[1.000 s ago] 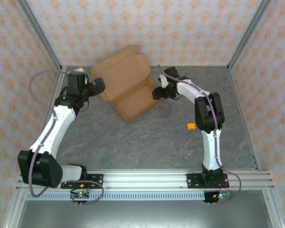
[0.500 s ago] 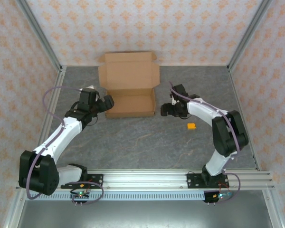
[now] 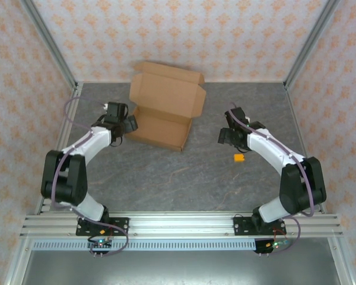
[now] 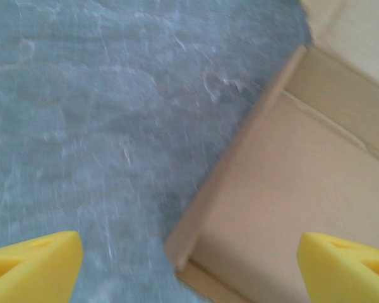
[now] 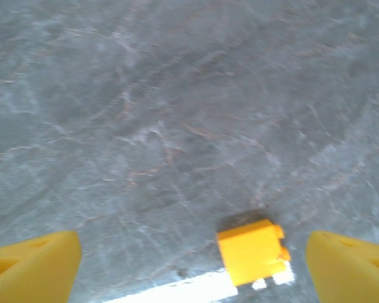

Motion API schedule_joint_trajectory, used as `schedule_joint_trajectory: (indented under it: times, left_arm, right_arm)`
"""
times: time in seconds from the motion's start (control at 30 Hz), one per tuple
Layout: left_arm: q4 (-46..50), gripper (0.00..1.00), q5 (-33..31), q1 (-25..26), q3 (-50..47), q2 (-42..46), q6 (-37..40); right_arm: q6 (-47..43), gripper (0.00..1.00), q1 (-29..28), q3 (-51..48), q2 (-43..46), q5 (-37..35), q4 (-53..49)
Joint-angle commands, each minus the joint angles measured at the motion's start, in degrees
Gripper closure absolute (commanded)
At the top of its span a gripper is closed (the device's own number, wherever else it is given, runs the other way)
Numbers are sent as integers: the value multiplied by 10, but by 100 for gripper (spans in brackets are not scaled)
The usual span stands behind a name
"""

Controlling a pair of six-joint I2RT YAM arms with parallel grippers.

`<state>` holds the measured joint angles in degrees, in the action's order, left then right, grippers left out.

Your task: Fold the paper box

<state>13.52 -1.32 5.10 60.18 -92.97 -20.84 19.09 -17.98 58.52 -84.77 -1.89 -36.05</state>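
I count one paper box (image 3: 166, 95), one small orange block (image 3: 240, 158) and one grey table (image 3: 184, 184). There are two grippers: the left gripper (image 3: 129, 123) and the right gripper (image 3: 225, 135).

In the left wrist view the paper box (image 4: 290, 208) runs off the top and right edges, and the yellow fingertips (image 4: 31, 265) are cut by the bottom edge. The right wrist view is blurred, the orange block (image 5: 251, 251) soft-edged. From above, the left gripper (image 3: 130, 123) and right gripper (image 3: 226, 136) are too small to tell how their jaws stand.

Shallow brown paper box (image 3: 166, 108), open-topped
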Motion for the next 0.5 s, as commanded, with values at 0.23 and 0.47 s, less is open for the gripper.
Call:
schedule_joint_trajectory:
  times: [0.23, 0.47]
  left_arm:
    - [40, 10, 50, -41, 160, -152, 66]
    - [11, 10, 136, -44, 169, -186, 54]
  right_arm:
    - [55, 7, 49, -75, 55, 62, -45]
    - [94, 12, 49, -125, 63, 111, -7]
